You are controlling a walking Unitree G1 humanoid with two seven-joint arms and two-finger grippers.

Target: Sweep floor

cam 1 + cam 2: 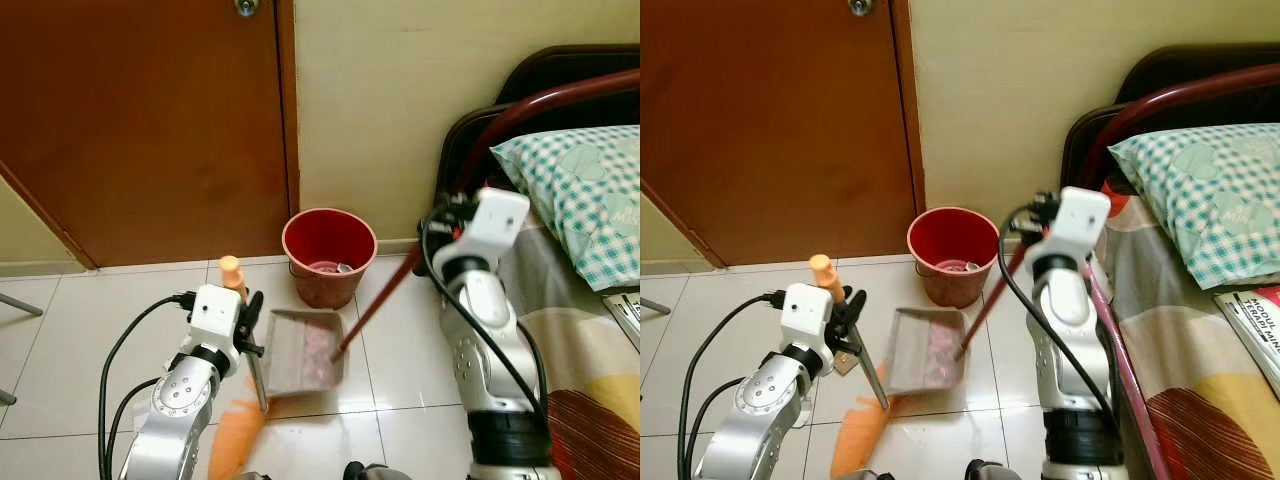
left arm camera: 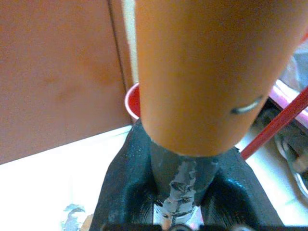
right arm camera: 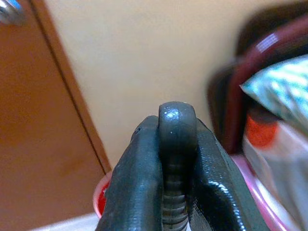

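The broom is held by the left claw [image 1: 245, 315], which is clenched on its orange handle [image 1: 233, 275]; the dustpan is kept tilted just in front of the red bucket [image 1: 329, 255], apparently so that the sweepings gathered in it can be tipped in. The dustpan's stick [image 1: 380, 300] is gripped higher up by the right claw [image 3: 177, 159], whose fingers [image 3: 137, 183] are closed round its ribbed dark end; the stick slants down from beside the bed [image 1: 590, 330] to the pan, its lower end joined to it. The dustpan is grey and shallow, with pale pinkish scraps lying in it; its handle is long, thin and dark red. The bucket stands against the wall, just right of the brown door [image 1: 140, 120], and some litter is already seen at its bottom. The tiled floor [image 1: 90, 320] left of the bucket looks glossy and mostly swept.
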